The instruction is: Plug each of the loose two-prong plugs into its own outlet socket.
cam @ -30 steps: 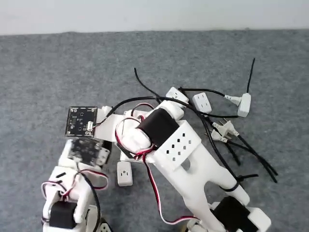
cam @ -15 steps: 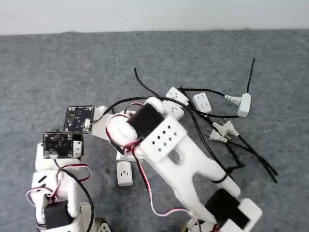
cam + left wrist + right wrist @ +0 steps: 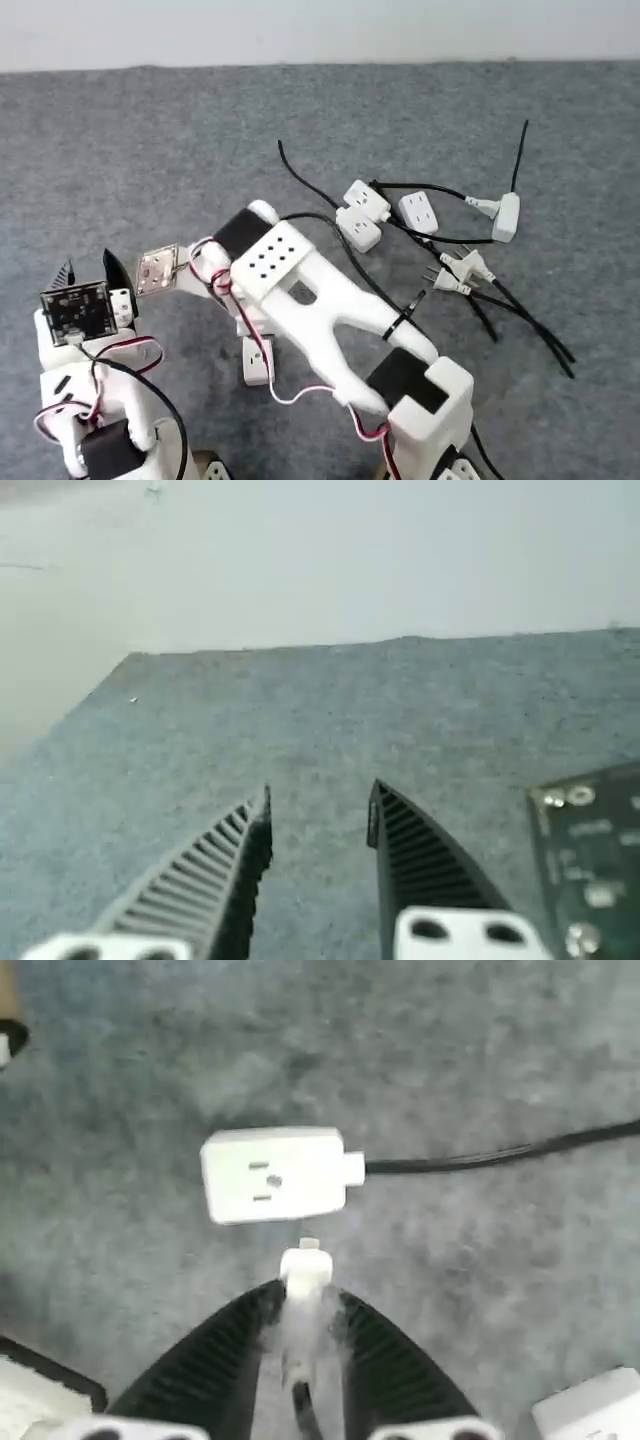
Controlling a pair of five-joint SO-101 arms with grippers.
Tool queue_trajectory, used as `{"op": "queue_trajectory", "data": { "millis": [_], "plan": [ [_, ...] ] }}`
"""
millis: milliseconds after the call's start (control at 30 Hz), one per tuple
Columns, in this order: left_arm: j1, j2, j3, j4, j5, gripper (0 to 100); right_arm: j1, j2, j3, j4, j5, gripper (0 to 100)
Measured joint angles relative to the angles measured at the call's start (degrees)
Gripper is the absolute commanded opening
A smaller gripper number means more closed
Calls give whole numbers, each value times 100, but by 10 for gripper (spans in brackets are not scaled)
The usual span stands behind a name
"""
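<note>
My right gripper (image 3: 303, 1305) is shut on a white two-prong plug (image 3: 305, 1268). The plug's tip sits just short of a white outlet socket (image 3: 272, 1173) that lies slots-up on a black cord. In the high view that socket (image 3: 257, 360) peeks out from under the right arm (image 3: 300, 290). My left gripper (image 3: 318, 820) is open and holds nothing, raised over the carpet at the near left (image 3: 90, 272). Two loose plugs (image 3: 455, 283) (image 3: 470, 262) lie at the right. Three more sockets (image 3: 365, 198) (image 3: 358, 230) (image 3: 418, 212) cluster near the middle.
Black cords (image 3: 520, 320) tangle across the right side of the grey carpet. A white plug body (image 3: 507, 217) on a cord lies at the far right. Another white socket's corner (image 3: 595, 1415) lies close beside my right gripper. A pale wall borders the far edge.
The left arm has pulled back toward the near left corner. The right arm has swung left and come down lower over the near socket.
</note>
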Motion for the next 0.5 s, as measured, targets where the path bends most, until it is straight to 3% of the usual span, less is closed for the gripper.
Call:
{"op": "queue_trajectory", "data": {
  "millis": [500],
  "plan": [
    [-149,18,18,-97,0,170,-132,404,-53,-624,-149,9]
  ]
}}
